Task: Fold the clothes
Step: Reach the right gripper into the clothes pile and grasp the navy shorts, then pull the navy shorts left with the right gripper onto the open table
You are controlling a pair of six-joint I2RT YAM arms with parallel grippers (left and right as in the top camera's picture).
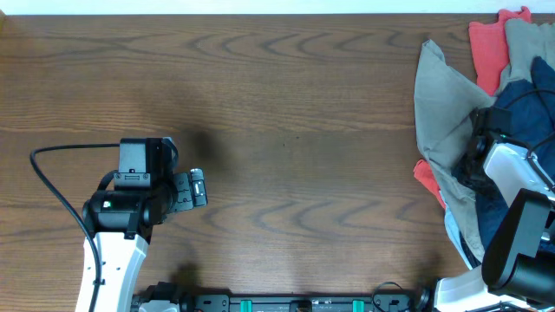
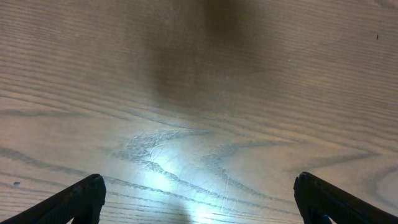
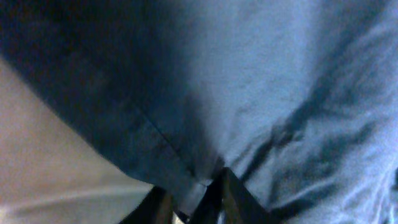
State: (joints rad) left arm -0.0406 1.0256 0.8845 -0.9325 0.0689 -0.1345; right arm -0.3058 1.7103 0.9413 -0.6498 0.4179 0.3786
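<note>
The navy blue shorts [image 1: 527, 102] lie in the heap of clothes at the table's right edge, partly under the right arm. In the right wrist view the blue cloth [image 3: 261, 93] fills the frame, and my right gripper [image 3: 198, 198] is closing on a hemmed edge of it. In the overhead view the right gripper [image 1: 478, 152] sits down in the heap. My left gripper [image 2: 199, 196] is open and empty over bare wood; in the overhead view it [image 1: 198, 187] is at the table's left, far from the clothes.
A khaki-beige garment [image 1: 444, 113] spreads over the left side of the heap. A red-orange cloth [image 1: 490, 45] shows at the top right and again at the heap's lower left [image 1: 427, 180]. The wooden table [image 1: 303, 130] stretches between the arms.
</note>
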